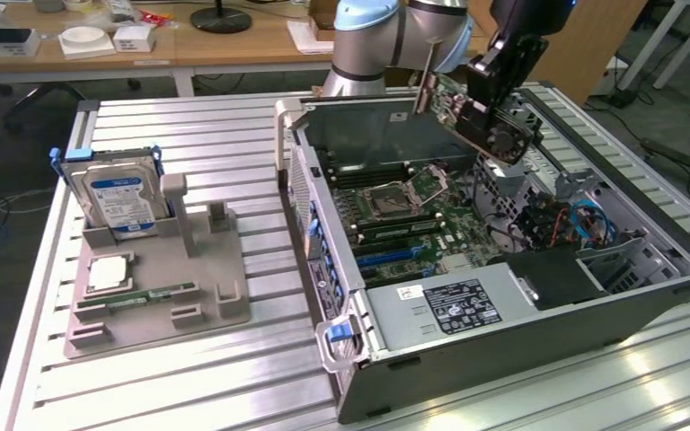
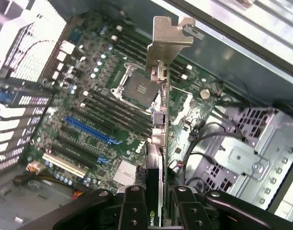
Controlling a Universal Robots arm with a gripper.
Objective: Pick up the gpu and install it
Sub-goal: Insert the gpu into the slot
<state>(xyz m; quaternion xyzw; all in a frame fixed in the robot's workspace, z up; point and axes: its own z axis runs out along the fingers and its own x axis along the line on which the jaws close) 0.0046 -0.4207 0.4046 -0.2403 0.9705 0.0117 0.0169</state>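
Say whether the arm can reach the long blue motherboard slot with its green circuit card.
Probably yes: the grey case lies open, the hand holds the green circuit card above it, nothing covers the long blue slot.

My slatted metal bench (image 1: 177, 395), a grey holder (image 1: 219, 303) on it at the exterior view's left, blue-labelled hard drive (image 1: 121, 199) standing upright in it (a processor chip (image 1: 108, 272) and RAM stick (image 1: 141, 295) lying flat nearby), open computer case (image 1: 525, 341) beside, wooden desk (image 1: 237, 47) behind.

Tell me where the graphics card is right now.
The graphics card hangs tilted in the gripper, toward the exterior view's right, above the motherboard of the open computer case.
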